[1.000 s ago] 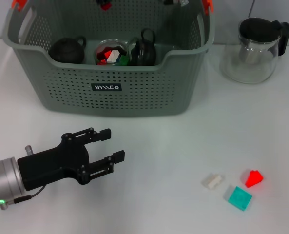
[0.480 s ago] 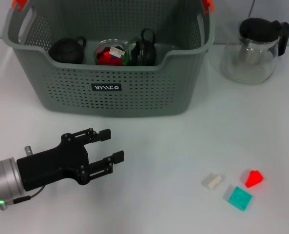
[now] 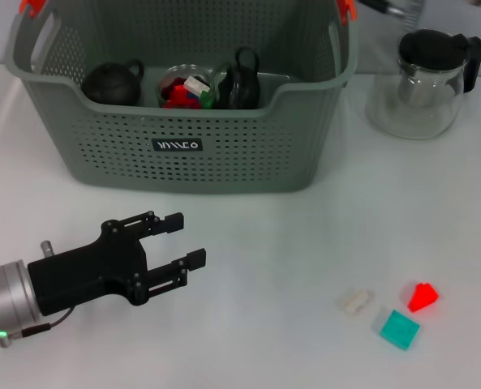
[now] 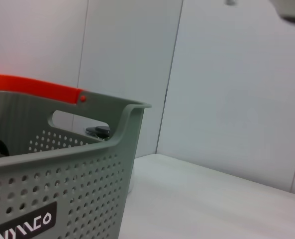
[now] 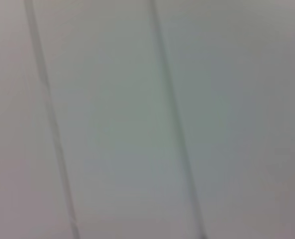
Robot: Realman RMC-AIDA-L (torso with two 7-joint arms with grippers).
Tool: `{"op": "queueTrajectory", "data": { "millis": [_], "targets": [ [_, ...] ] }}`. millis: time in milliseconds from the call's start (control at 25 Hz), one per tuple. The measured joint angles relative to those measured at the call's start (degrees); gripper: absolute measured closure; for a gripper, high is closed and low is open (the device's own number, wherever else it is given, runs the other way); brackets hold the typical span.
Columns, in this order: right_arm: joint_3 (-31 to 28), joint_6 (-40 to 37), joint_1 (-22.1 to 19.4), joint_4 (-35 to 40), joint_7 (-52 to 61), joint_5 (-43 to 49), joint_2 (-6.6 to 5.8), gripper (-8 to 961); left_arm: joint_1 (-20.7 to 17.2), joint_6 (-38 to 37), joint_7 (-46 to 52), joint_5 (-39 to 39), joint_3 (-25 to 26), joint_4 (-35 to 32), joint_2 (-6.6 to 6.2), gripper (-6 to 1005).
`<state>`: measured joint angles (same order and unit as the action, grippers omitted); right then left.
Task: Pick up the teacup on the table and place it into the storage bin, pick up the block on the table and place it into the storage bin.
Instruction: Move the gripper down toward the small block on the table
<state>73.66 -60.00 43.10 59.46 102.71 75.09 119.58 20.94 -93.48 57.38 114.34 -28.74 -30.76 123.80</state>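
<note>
Since the earlier frames the blocks in the glass cup (image 3: 185, 87) inside the bin (image 3: 183, 154) have resettled, a white piece now lying on top of the red ones, and a blurred grey shape has come into the upper right corner of the head view above the pitcher (image 3: 423, 83); the left gripper (image 3: 179, 240) has barely shifted. It hovers low over the tabletop (image 3: 305, 235) in front of the bin, its fingers (image 3: 172, 221) spread wide and holding nothing, pointing toward the right side of the scene. The bin stands at the back left with its orange handle clips (image 3: 31, 6) at the rim and a small black label (image 3: 177, 146) on its front wall; inside sit a dark teapot (image 3: 113, 83), the glass cup and a second dark pot (image 3: 240, 81) side by side. Three blocks lie well apart from the bin near the front right: a white one (image 3: 354, 302), a teal one (image 3: 399, 329) and a red one (image 3: 422, 297), close together (the red and teal almost touching). The left wrist view shows the bin's corner (image 4: 62, 169) and an orange clip (image 4: 33, 85). The right gripper cannot be seen; its wrist view shows only a pale wall.
</note>
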Motion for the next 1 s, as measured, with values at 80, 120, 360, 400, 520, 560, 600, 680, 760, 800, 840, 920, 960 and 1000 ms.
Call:
{"op": "queueTrajectory", "data": {
  "millis": [80,120,360,400,520,560,600,680,760,800,840,920,960,1000],
  "targets": [
    [-2.2,-7.0,-3.5,2.1,1.7,-1.2,-0.67,445,0.0,0.0,0.0,0.0,0.0,0.0,-0.08,353],
    [-3.0,-9.9,-4.6,3.4,3.5,-0.3,-1.11,446,0.0,0.0,0.0,0.0,0.0,0.0,-0.13,353],
    [-10.0,-31.5,-10.2,12.8,21.9,17.5,-5.75,449,-0.4,0.1,-0.2,0.0,0.6,0.0,-0.2,353],
    [-10.8,-34.3,-10.4,14.4,25.1,22.1,-6.33,450,-0.4,0.1,-0.2,0.0,0.7,0.0,-0.2,353],
    [-13.0,-41.7,-9.5,19.9,31.4,37.8,-6.61,451,-0.3,0.1,-0.2,0.0,0.7,0.0,-0.22,353],
    [-13.4,-43.5,-8.7,20.8,32.5,42.0,-6.45,451,-0.3,0.1,-0.2,0.0,0.7,0.0,-0.22,353],
    [-13.6,-45.3,-8.0,21.3,33.3,45.9,-6.33,452,-0.2,0.2,-0.2,0.0,0.8,0.0,-0.23,353],
    [-13.4,-49.3,-5.8,21.6,34.4,52.2,-5.87,453,-0.2,0.2,-0.2,0.0,0.8,0.0,-0.23,353],
    [-12.4,-51.9,-3.9,21.5,34.6,57.6,-4.93,454,-0.1,0.2,-0.2,0.0,0.8,0.0,-0.23,353],
    [-11.6,-52.3,-3.2,21.5,34.7,60.2,-4.46,454,-0.1,0.3,-0.2,0.0,0.8,0.0,-0.23,353],
    [-10.4,-52.8,-2.4,21.5,34.7,63.0,-3.93,454,-0.1,0.2,-0.2,0.0,0.8,0.0,-0.23,353],
    [-7.8,-52.8,-1.6,21.4,34.8,68.4,-2.57,455,-0.1,0.2,-0.3,0.0,0.8,0.0,-0.23,353],
    [-7.0,-52.7,-1.3,21.4,34.8,70.7,-1.92,455,-0.1,0.2,-0.3,0.0,0.8,0.0,-0.23,353],
    [-6.1,-52.3,-1.1,21.3,34.6,72.6,-1.02,455,-0.1,0.3,-0.2,0.0,0.8,0.0,-0.23,353]
  ]
}}
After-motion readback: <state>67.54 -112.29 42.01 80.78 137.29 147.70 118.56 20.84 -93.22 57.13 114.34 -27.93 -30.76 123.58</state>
